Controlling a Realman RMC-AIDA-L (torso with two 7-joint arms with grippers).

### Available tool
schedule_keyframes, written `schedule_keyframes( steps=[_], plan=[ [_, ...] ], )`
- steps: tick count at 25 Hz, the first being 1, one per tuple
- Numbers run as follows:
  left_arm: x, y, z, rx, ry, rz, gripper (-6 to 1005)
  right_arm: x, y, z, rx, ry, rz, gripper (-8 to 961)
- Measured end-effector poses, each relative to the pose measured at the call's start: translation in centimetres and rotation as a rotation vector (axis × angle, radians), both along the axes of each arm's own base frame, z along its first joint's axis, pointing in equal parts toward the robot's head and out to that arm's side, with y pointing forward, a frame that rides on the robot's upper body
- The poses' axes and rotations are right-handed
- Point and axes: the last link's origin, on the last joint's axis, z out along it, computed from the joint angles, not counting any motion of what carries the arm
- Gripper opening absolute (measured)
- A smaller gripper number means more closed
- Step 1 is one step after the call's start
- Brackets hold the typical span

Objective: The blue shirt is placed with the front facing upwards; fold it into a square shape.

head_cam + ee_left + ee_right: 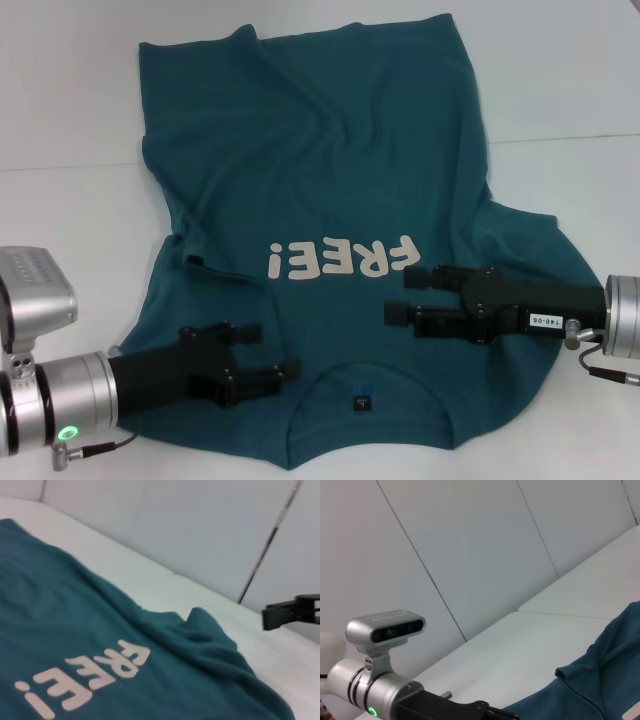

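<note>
The blue shirt (320, 180) lies front up on the white table (70, 120), its collar and small dark label (362, 402) nearest me and the cream "FREE!" print (340, 262) in the middle. The cloth is wrinkled, and one sleeve edge is tucked in at the left (190, 255). My left gripper (274, 347) is open over the shirt's shoulder, left of the collar. My right gripper (400, 295) is open over the chest, just right of the print. The left wrist view shows the shirt (75, 620), the print (90, 675) and my right gripper's fingertip (292, 612).
The table's seam (560, 138) runs across at the right. A pale panelled wall (470, 545) stands behind the table. In the right wrist view my left arm (380, 690) shows with a corner of the shirt (600, 680).
</note>
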Motion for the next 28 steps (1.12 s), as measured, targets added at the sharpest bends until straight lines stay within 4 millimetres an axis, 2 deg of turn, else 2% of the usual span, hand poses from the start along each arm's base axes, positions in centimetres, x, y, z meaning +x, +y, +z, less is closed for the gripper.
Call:
schedule_keyframes(
  steps=[4, 8, 12, 18, 24, 28],
  plan=[
    [-0.1, 0.4, 1.1, 0.048, -0.018, 0.005, 828, 0.0, 0.0, 0.0, 0.000, 0.000, 0.001, 881],
    [-1.0, 1.6, 1.9, 0.138, -0.006, 0.078, 828, -0.1, 0.0, -0.1, -0.001, 0.001, 0.002, 881],
    [-2.5, 3.3, 1.8, 0.235, 0.063, 0.195, 828, -0.1, -0.1, -0.3, -0.007, 0.001, 0.002, 881],
    [-2.8, 4.4, 1.6, 0.266, 0.115, 0.231, 828, -0.2, -0.1, -0.4, -0.013, 0.003, 0.000, 882],
    [-1.9, 5.4, 0.8, 0.259, 0.158, 0.203, 828, -0.2, -0.2, -0.4, -0.018, 0.007, -0.002, 881],
    [-0.1, 6.1, 0.1, 0.235, 0.167, 0.143, 827, -0.2, -0.3, -0.5, -0.021, 0.010, -0.004, 881]
  ],
)
